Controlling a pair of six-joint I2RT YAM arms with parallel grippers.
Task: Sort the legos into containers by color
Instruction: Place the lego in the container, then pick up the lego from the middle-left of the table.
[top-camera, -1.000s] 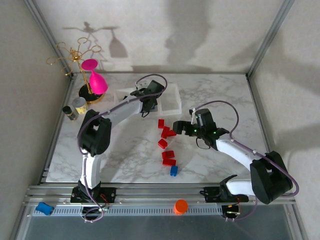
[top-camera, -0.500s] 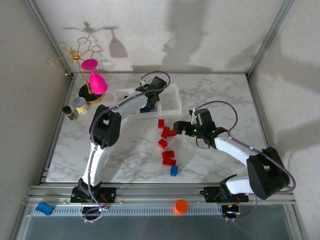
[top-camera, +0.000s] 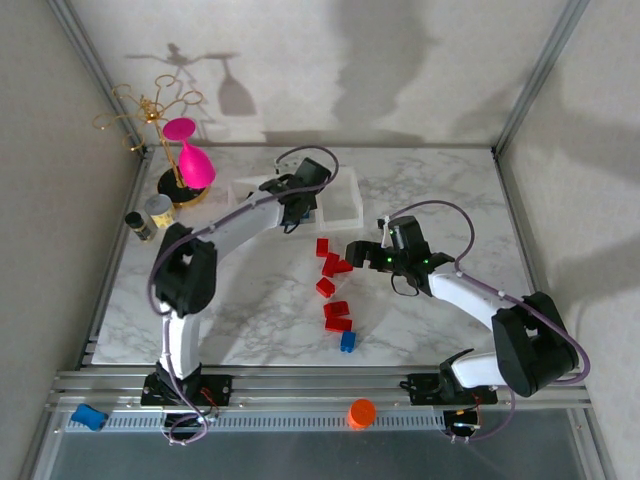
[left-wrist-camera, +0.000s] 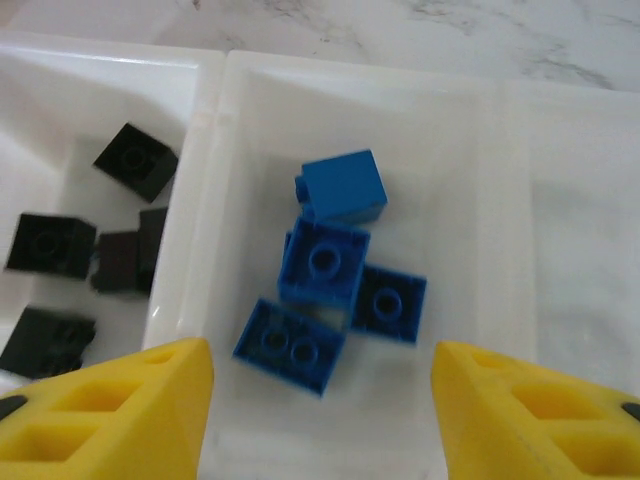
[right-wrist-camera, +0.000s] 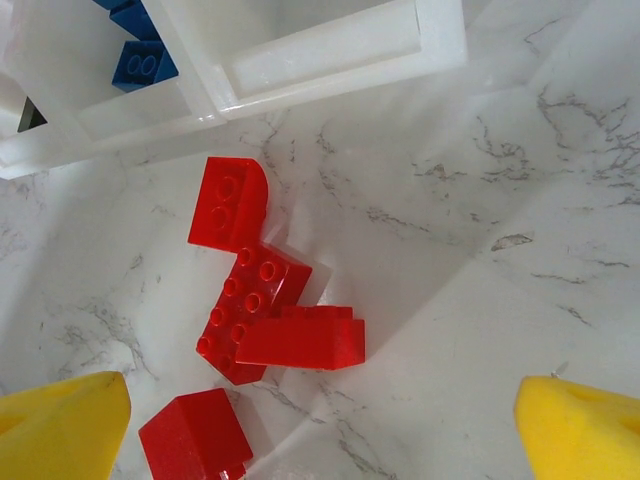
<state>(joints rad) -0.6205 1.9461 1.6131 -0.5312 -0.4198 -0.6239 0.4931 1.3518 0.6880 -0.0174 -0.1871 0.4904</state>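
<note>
Blue legos (left-wrist-camera: 323, 262): four, bunched in the middle compartment of the containers (left-wrist-camera: 212, 190), some touching or overlapping. Black legos (left-wrist-camera: 50, 243) lie in the compartment to the left in the left wrist view, spread over its floor. The joined clear bins sit at the far-centre of the marble table (top-camera: 430, 190).

Left gripper (left-wrist-camera: 320, 420) hangs over the middle compartment. Its yellow fingers (left-wrist-camera: 110, 410) are apart with nothing between them and touch nothing; the blue pile lies below and just ahead of the gap.

Red legos (right-wrist-camera: 250, 310) are loose on the table, just in front of the container rim (right-wrist-camera: 330, 60). Three touch in a cluster, and a fourth (right-wrist-camera: 195, 435) lies close by, nearer the camera. From above, the red ones run in a loose line (top-camera: 335, 265) toward the near edge, with a single blue lego (top-camera: 347, 341) at the near end.

Right gripper (right-wrist-camera: 320, 440) is low over the table beside the red cluster. Its fingers (right-wrist-camera: 580, 430) are spread wide, holding nothing and touching no brick.

At the far-left corner stand a pink wine glass (top-camera: 190, 155) and small jars (top-camera: 150, 215). An orange cap (top-camera: 362, 412) sits on the front rail.
</note>
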